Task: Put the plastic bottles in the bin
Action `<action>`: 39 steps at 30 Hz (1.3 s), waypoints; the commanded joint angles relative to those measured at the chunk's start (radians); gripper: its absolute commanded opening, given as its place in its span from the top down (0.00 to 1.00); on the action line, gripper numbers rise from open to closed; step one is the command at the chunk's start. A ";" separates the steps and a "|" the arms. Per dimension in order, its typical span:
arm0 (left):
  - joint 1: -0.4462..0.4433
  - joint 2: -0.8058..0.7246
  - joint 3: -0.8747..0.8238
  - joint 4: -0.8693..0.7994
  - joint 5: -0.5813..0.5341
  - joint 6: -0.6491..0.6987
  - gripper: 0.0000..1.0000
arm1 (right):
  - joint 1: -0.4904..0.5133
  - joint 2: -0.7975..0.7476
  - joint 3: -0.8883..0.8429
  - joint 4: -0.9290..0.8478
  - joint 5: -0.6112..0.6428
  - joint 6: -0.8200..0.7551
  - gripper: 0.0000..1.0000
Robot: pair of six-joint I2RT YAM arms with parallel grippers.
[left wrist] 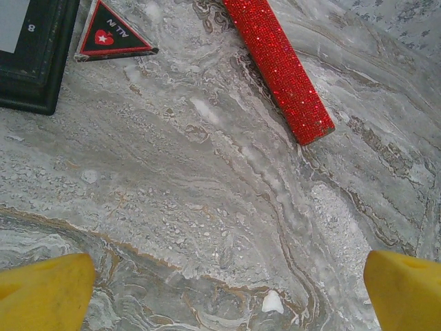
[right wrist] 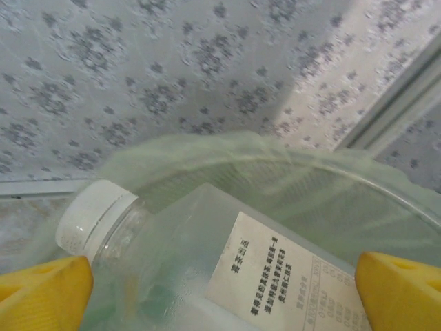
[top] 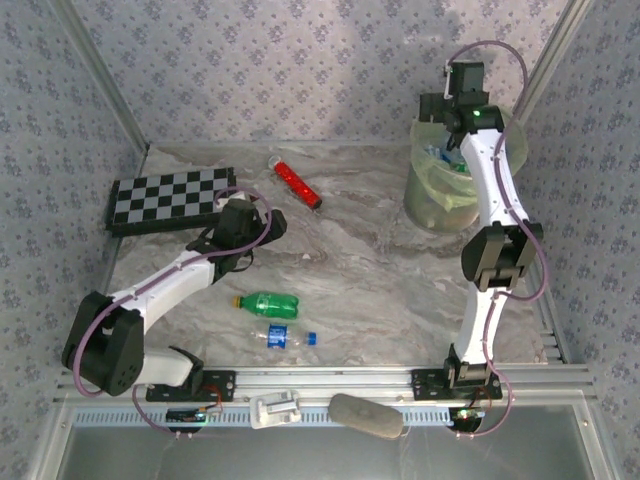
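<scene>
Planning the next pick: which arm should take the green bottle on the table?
Left. The left end effector hangs open over the table near the green bottle; the right end effector is far off above the bin.

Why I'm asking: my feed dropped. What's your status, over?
Left fingers open, empty. Right fingers open over bin, white-capped bottle below them in the bin. Green bottle, clear bottle lie on table, unobstructed.

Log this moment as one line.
left gripper open over table | right gripper over bin, white-capped bottle in bin below fingers | green bottle, clear bottle on table
</scene>
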 commanded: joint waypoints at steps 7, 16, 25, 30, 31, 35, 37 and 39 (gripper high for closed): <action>0.001 -0.011 0.010 -0.010 -0.010 0.000 0.00 | -0.063 -0.098 -0.120 0.013 -0.037 0.010 0.01; 0.001 -0.068 0.026 -0.117 -0.051 -0.010 0.00 | -0.044 -0.250 -0.218 0.111 -0.182 0.059 0.01; 0.002 -0.213 0.031 -0.417 -0.013 -0.091 0.00 | 0.007 -0.494 -0.526 0.303 -0.314 0.195 0.01; -0.008 -0.334 -0.016 -0.544 0.053 -0.213 0.00 | 0.118 -0.565 -0.699 0.361 -0.333 0.204 0.01; -0.014 -0.360 -0.032 -0.556 0.060 -0.240 0.00 | 0.140 -0.577 -0.741 0.382 -0.349 0.211 0.01; -0.034 -0.450 -0.120 -0.587 0.102 -0.377 0.00 | 0.258 -0.602 -0.860 0.418 -0.307 0.220 0.01; -0.046 -0.473 -0.159 -0.596 0.130 -0.429 0.00 | 0.314 -0.607 -0.904 0.428 -0.274 0.218 0.01; -0.061 -0.485 -0.192 -0.601 0.152 -0.474 0.00 | 0.373 -0.614 -0.944 0.441 -0.258 0.223 0.01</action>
